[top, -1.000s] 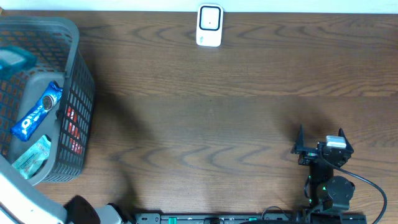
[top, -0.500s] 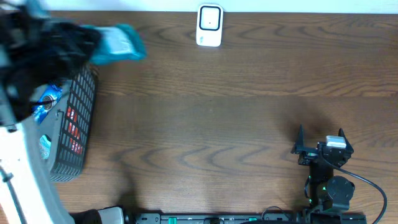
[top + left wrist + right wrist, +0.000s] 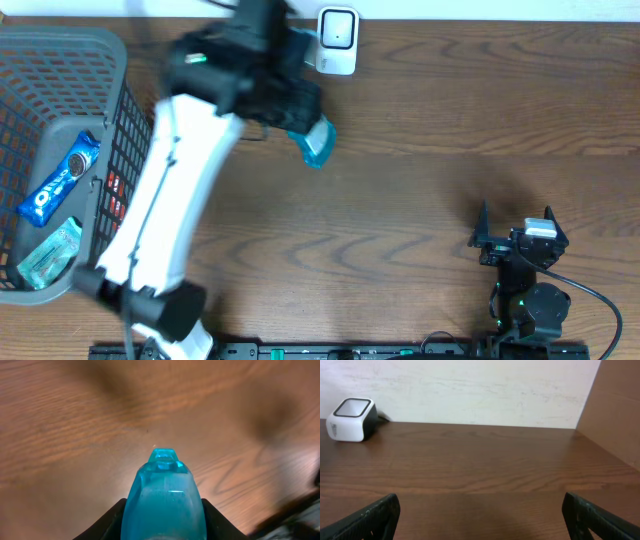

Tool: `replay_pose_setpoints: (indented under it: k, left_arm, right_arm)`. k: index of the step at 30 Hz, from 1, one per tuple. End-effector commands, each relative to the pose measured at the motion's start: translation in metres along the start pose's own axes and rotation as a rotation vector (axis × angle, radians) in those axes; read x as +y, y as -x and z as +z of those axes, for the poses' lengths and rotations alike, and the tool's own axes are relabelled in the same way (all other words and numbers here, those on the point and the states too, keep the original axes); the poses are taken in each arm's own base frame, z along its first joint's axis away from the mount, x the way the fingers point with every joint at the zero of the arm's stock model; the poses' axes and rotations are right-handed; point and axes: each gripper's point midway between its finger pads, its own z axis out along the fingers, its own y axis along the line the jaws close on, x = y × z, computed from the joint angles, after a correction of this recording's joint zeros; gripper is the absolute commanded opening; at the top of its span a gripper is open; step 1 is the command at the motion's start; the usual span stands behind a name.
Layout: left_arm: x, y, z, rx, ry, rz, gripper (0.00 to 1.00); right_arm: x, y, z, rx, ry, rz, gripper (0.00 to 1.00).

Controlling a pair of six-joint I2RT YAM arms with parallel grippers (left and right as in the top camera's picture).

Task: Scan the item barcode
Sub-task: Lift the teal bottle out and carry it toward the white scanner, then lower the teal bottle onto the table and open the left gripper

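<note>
The left gripper (image 3: pixel 163 505) is clamped on a teal pack (image 3: pixel 316 145), holding it over the dark wood table (image 3: pixel 450 110) just on the near side of the white scanner (image 3: pixel 337 41). The right gripper (image 3: pixel 515 218) sits with its jaws spread wide, well off to the scanner's right and nearer the table's front edge. A grey basket (image 3: pixel 60 40) stands far to the scanner's left. A pale wall (image 3: pixel 470 390) rises right behind the scanner.

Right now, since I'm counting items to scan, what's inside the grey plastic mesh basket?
The grey basket holds a blue Oreo packet, a pale green pouch and something red behind the mesh. The white robot arm hides its near right corner.
</note>
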Motion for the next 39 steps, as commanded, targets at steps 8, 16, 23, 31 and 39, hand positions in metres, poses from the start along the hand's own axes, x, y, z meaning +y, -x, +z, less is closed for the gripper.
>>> replay_pose_setpoints:
  k: [8, 16, 23, 31, 39]
  left_arm:
    - [-0.014, 0.003, 0.098, 0.149, 0.185, 0.315, 0.38]
    - [-0.025, 0.011, 0.146, 0.152, 0.157, 0.36, 0.37]
    - [-0.045, 0.008, 0.155, 0.159, 0.026, 0.459, 0.37]
    - [-0.058, 0.002, 0.158, 0.166, -0.077, 0.543, 0.38]
    - [-0.054, -0.002, 0.173, 0.158, -0.122, 0.538, 0.38]
  right_arm:
    - [-0.002, -0.001, 0.0, 0.001, -0.009, 0.01, 0.99]
    - [-0.002, -0.001, 0.0, 0.001, -0.009, 0.01, 0.99]
    - [-0.002, -0.001, 0.0, 0.001, -0.009, 0.01, 0.99]
    - [-0.002, -0.001, 0.0, 0.001, -0.009, 0.01, 0.99]
    - [-0.002, -0.001, 0.0, 0.001, -0.009, 0.01, 0.99]
